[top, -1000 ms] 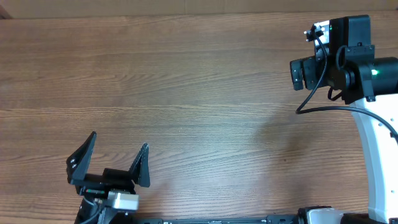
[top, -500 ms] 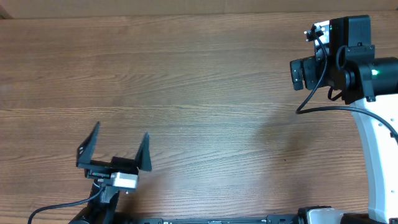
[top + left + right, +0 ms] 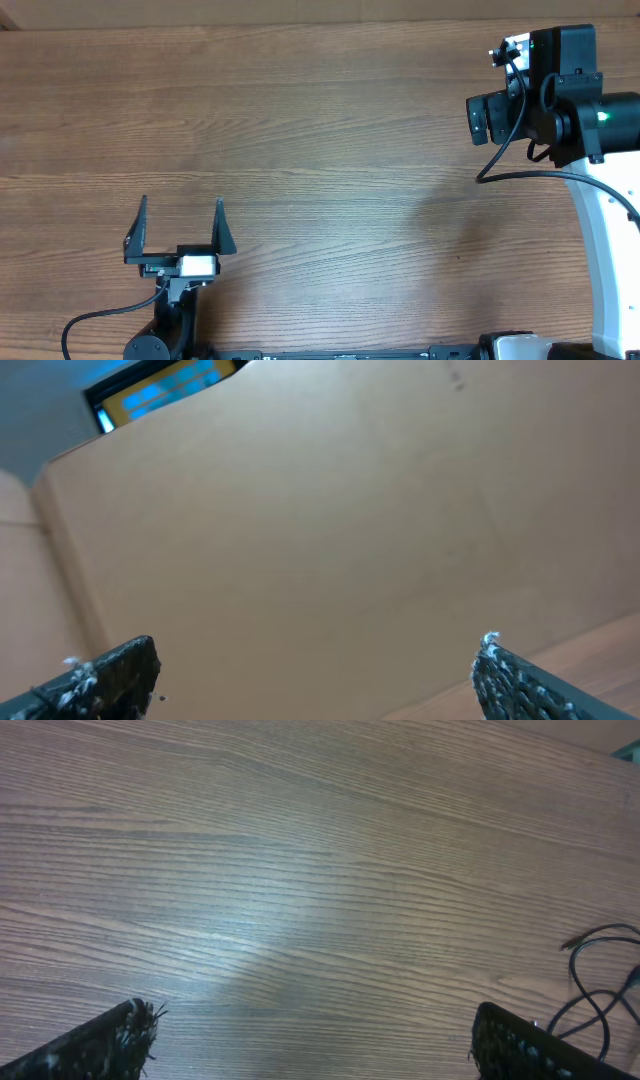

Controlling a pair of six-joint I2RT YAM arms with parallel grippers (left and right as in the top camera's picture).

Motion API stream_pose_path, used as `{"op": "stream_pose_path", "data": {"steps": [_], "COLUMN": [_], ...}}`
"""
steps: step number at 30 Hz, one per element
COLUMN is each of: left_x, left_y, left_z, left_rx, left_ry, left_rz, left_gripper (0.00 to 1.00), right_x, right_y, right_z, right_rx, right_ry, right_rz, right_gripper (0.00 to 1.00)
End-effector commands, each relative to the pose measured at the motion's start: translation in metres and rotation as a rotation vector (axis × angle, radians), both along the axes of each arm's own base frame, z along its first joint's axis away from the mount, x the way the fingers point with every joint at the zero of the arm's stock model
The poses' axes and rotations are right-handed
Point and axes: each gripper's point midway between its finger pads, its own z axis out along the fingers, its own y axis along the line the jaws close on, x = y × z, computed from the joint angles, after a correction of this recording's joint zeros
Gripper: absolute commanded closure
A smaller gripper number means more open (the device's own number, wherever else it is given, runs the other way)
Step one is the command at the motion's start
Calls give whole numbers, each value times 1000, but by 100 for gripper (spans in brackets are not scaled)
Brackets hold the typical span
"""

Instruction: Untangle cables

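Observation:
Thin black cables (image 3: 598, 978) with a small plug end lie in loose loops at the right edge of the right wrist view, cut off by the frame. I cannot find them in the overhead view. My right gripper (image 3: 310, 1032) is open and empty above bare wood, left of the cables. In the overhead view the right arm and its gripper show, at the far right. My left gripper (image 3: 180, 228) is open and empty near the front left. It also shows in the left wrist view (image 3: 315, 675), facing a beige wall.
The wooden table (image 3: 330, 150) fills the overhead view. A thicker black cable (image 3: 500, 165) fixed to the right arm hangs beside it. A tan board wall (image 3: 330, 530) fills the left wrist view, with a blue-lit panel (image 3: 160, 385) at the upper left.
My left gripper has turned from a slant to point straight away and has shifted a little. The right arm has not moved.

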Motion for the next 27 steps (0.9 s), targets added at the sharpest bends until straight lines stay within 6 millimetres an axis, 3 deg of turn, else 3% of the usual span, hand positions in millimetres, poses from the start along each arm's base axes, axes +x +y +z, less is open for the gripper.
{"op": "stream_pose_path", "data": {"steps": [1,14,21,27], "left_x": [3,23,24,24], "left_y": [19,25,25,26], "left_z": [-11,-82,-132,-131], "left_rx": [-4,-5,-18,-121], "left_ry": [16,317,521,520], "left_rz": [107,121,119,107], "left_gripper": [0,0,0,0], "right_x": [0,0,0,0], "right_y": [0,0,0,0], "right_z": [0,0,0,0], "right_rx": [-4,-4,-4,-4], "right_ry": [-3,-3,-3,-3], "right_rz": [-8,-8,-8,-8], "right_gripper": [0,0,0,0]}}
